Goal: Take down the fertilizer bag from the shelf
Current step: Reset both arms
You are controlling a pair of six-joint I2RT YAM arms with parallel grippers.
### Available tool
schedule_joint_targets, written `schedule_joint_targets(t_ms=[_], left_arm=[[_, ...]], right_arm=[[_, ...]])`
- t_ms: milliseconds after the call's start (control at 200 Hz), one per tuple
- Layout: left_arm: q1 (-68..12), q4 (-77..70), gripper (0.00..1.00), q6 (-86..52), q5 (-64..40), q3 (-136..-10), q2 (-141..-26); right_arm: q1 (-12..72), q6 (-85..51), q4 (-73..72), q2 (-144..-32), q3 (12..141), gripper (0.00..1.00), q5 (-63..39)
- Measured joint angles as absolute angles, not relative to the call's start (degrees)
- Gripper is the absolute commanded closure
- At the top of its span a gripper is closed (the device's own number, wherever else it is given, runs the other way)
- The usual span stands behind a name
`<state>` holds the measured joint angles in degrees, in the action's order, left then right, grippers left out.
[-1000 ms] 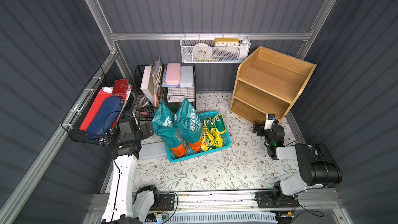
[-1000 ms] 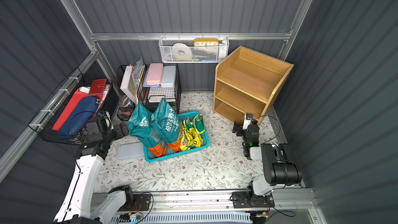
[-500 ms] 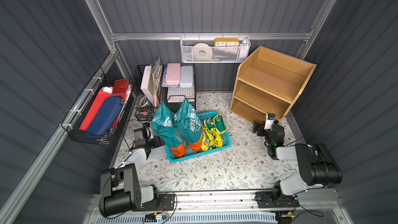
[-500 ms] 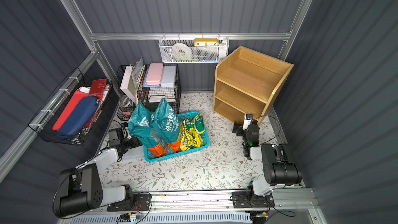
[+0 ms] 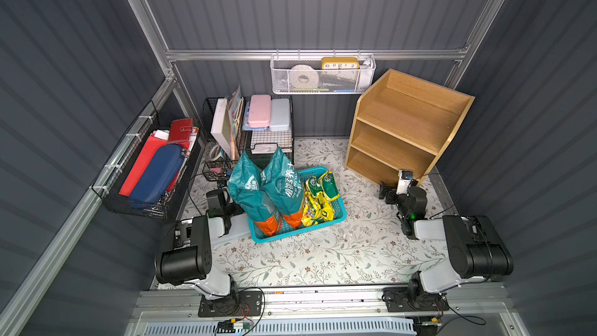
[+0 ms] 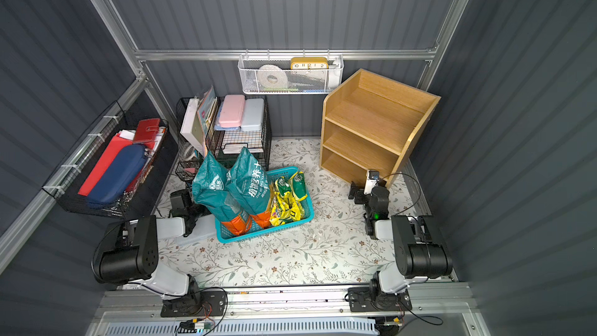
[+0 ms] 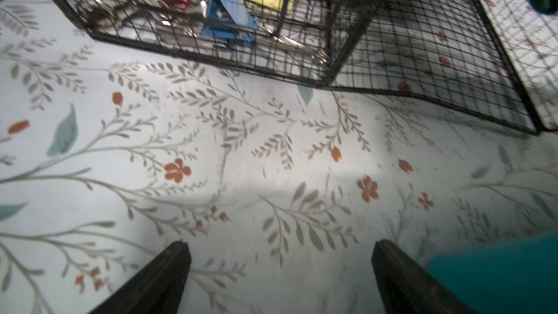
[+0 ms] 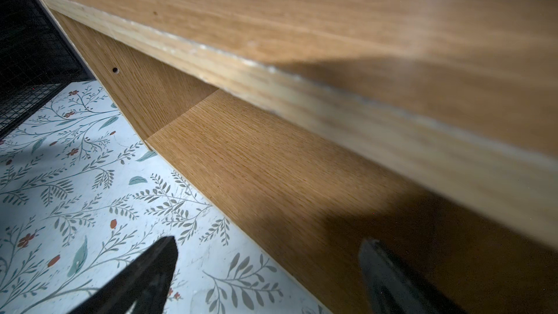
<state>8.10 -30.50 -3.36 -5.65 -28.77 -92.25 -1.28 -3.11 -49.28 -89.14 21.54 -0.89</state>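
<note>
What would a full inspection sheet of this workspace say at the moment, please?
Surface: floral mat, lightly scuffed, no spills seen.
Job's things: wooden shelf, all three tiers bare; two teal fertilizer bags upright in the blue basket on the mat.
Clutter: black wire rack holding books and cases; white mesh basket on the back rail; wall-hung wire basket with pouches.
Grippers: left tool open, empty, low beside the blue basket; right tool open, empty, at the shelf's bottom tier.
Cables: black cable trailing on the mat near the left arm.
Surroundings: ribbed grey walls, aluminium frame.
</note>
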Motion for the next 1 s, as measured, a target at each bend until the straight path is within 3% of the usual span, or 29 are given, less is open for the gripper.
schedule_joint_targets(t_ms=[155,355,996], left_arm=[[3.3,-31.8,0.00,-2.5,0.6,-31.7,-96.4],[-0.1,-45.6,0.01,-0.7,4.8,-23.1,-96.8],[-0.1,-44.1,0.01,0.0,5.6,-25.6,-97.6]], right_arm=[[-1.3,-3.1,-49.3,-89.2,21.5,0.01,-0.9],[-1.3,-3.0,-49.3,-89.1,21.5,0.01,-0.9],[-1.3,-3.0,-49.3,-89.1,21.5,0.01,-0.9]])
